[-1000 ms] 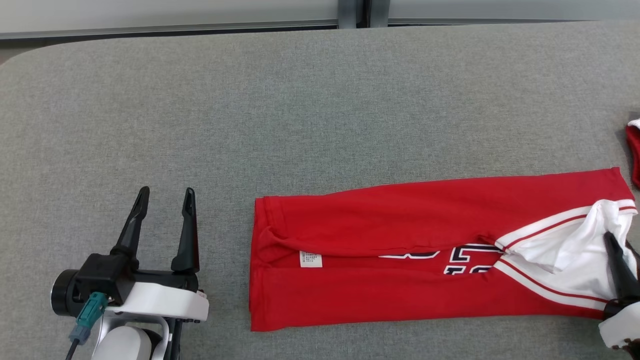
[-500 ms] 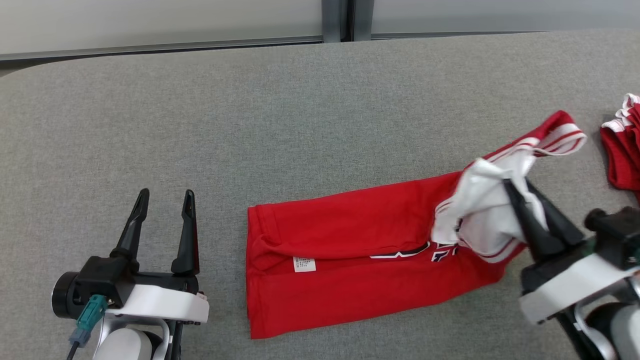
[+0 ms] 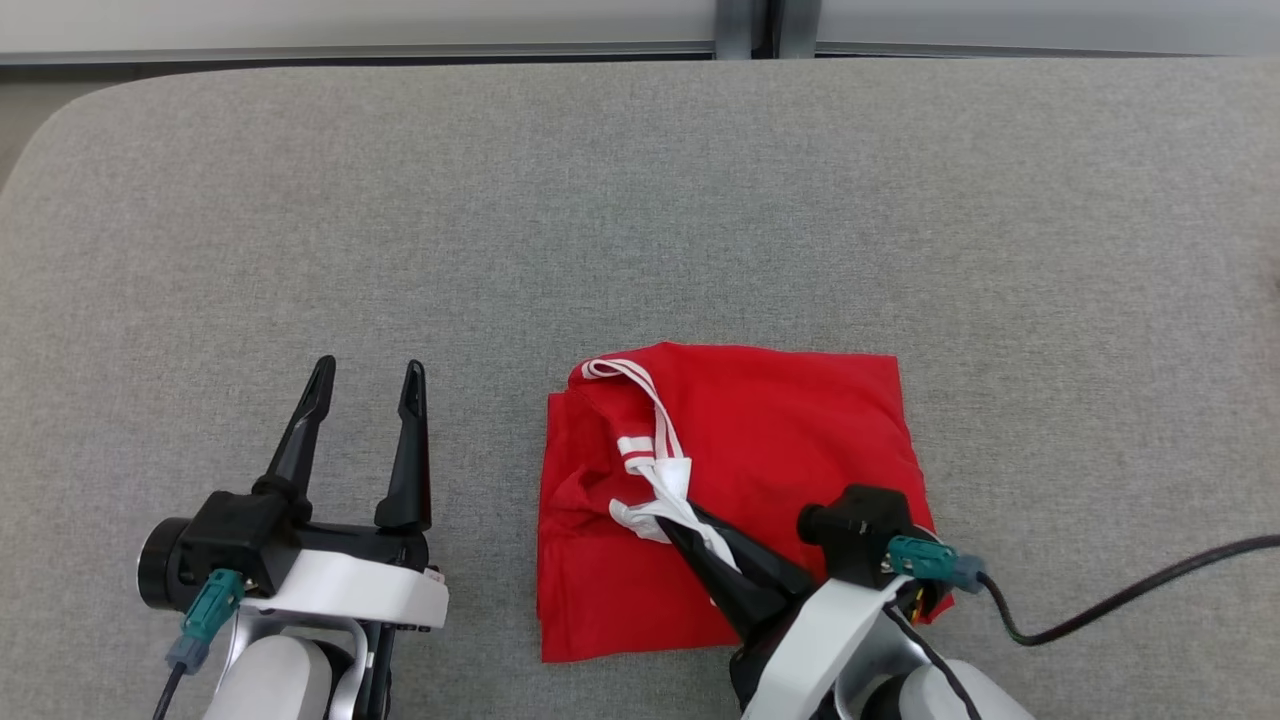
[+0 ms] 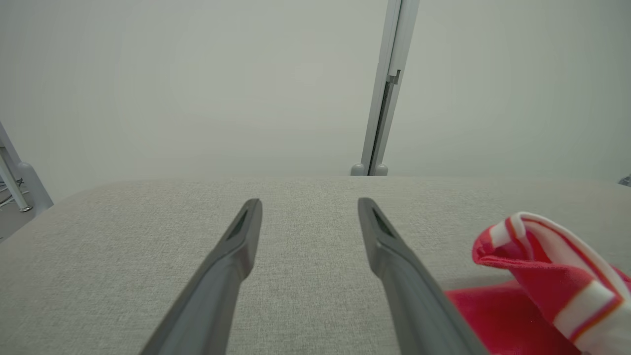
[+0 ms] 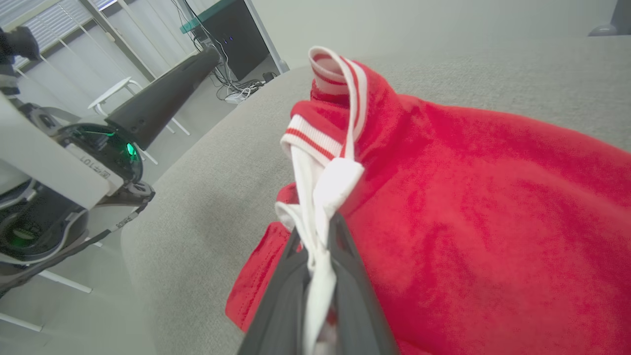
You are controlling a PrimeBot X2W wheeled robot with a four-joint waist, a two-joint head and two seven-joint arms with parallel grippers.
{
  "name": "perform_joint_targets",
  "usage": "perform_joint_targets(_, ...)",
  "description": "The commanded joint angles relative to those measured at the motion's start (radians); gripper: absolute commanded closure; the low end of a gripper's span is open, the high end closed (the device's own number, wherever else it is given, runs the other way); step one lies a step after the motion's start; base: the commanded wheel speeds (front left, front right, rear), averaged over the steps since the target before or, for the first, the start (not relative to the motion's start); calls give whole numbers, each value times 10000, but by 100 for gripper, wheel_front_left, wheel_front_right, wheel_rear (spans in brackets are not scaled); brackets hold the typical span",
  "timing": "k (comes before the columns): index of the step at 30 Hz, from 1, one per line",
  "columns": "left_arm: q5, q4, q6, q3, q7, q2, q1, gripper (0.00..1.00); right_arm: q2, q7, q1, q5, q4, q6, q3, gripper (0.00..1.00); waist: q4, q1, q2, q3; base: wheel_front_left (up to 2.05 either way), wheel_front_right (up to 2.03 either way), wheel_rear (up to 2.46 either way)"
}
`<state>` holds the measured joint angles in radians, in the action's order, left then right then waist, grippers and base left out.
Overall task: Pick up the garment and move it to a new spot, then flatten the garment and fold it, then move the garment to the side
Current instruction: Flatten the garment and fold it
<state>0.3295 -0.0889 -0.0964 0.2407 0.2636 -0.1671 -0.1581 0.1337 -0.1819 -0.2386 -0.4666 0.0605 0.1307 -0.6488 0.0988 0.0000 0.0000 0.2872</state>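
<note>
**Fold step in hand: the white-striped trim of the red jersey (image 3: 790, 430) is pinched by the right gripper (image 3: 672, 528).**

The right gripper, low and right of centre in the head view, is clamped on the trim, which is held across the jersey, doubled into a rough square at lower centre of the grey padded table (image 3: 640, 200). The left gripper (image 3: 368, 366), at lower left, is held wide and empty beside the cloth. Next, release of the trim and smoothing of the fold are judged necessary.
</note>
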Motion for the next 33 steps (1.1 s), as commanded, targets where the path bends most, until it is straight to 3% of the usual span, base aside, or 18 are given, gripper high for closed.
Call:
perform_joint_targets(1,-92,-2,53,-42,6,-8,-217,0,-14,118,9,-114,83,0,22,100,104,0,0,95,0,0,0)
perform_joint_targets(10,-154,-43,109,-206,6,122,-166,0,-601,983,-627,-624,1534,1,-640,100,200,0,0,290,0,0,0)
perform_joint_targets(11,-176,-46,132,-211,6,140,-179,0,-641,1097,-740,-678,1627,1,-684,74,201,0,0,303,0,0,0)
perform_joint_targets(13,-213,-64,162,-221,6,169,-182,0,-695,1377,-947,-794,1697,1,-852,0,191,0,0,311,0,0,0)
perform_joint_targets(18,-315,-112,209,-271,6,190,-167,0,-735,2560,-1413,-625,1471,1,-857,0,70,0,0,300,0,0,0)
perform_joint_targets(22,-371,-177,201,-324,6,162,-45,0,-594,3489,-1550,-397,1080,0,-231,0,-117,0,0,192,0,0,0)
perform_joint_targets(28,-392,-290,139,-396,6,71,55,0,70,3935,-952,249,463,0,1974,0,-391,0,0,-42,0,0,0)
perform_joint_targets(33,-239,-375,143,-517,-32,-84,269,0,643,3626,335,839,6,1,4375,0,-549,0,0,-428,0,0,0)
